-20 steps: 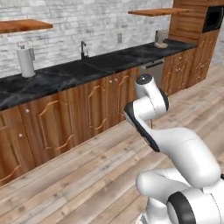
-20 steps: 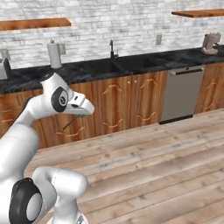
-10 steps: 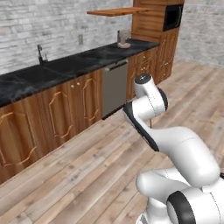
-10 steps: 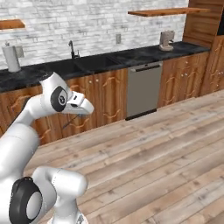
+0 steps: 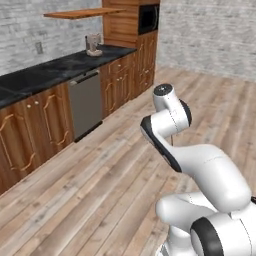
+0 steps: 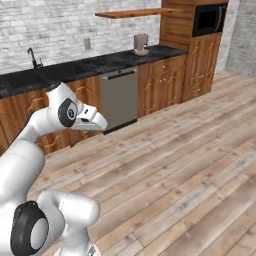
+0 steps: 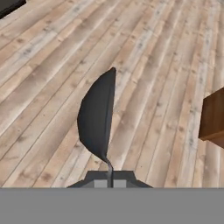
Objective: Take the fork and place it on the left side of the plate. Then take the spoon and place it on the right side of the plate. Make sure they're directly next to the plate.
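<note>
The end effector (image 7: 109, 177) is pinching tight on the thin stem of a dark grey, leaf-shaped spoon (image 7: 97, 118) over the wooden plank floor (image 7: 43, 65), probably carrying it for the second step, which next calls for finding the plate and laying it directly against the right side

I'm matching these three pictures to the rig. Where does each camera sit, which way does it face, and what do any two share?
Left base view: on the base, behind the arm to its left, facing the black counter, dishwasher and wood floor; the white arm rises at lower right.
Right base view: behind the arm to its right, facing the same counter, with the faucet; the arm rises at lower left.
Hand view: on the hand, looking down at floor planks; the shut gripper shows at the bottom.
Both base views share the coffee machine, shelf and microwave.
</note>
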Motion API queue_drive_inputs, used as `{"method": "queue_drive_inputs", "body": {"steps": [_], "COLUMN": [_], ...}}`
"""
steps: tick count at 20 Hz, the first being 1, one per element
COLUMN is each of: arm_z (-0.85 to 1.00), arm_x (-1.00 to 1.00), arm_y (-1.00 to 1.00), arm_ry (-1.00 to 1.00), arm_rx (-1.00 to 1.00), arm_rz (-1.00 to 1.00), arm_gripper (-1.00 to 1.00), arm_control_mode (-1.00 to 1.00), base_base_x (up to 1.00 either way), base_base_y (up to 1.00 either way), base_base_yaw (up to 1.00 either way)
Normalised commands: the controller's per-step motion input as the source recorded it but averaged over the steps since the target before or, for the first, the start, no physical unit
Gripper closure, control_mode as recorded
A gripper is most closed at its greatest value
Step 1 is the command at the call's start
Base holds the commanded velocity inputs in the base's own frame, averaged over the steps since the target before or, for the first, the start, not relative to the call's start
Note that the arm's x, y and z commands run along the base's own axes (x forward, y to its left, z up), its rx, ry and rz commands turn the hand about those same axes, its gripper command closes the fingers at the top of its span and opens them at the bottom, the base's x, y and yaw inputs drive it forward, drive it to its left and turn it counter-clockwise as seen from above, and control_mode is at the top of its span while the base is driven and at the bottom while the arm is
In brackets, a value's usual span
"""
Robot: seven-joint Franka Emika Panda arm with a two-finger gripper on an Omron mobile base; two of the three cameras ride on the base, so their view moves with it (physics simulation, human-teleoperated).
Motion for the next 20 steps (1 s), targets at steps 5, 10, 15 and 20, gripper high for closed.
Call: {"method": "queue_drive_inputs", "body": {"steps": [5,10,15,20], "arm_z": [0.0,0.0,0.0,0.0], "arm_x": [0.0,0.0,0.0,0.0], "arm_y": [0.0,0.0,0.0,0.0], "arm_ry": [0.0,0.0,0.0,0.0], "arm_rx": [0.0,0.0,0.0,0.0], "arm_rz": [0.0,0.0,0.0,0.0], "arm_gripper": [1.0,1.0,1.0,1.0], "arm_control_mode": [1.0,1.0,1.0,1.0], "base_base_x": [-0.38,-0.45,-0.41,-0.3], "base_base_y": [-0.78,-0.78,-0.75,-0.72], "base_base_yaw": [-0.31,-0.33,-0.32,-0.31]}}
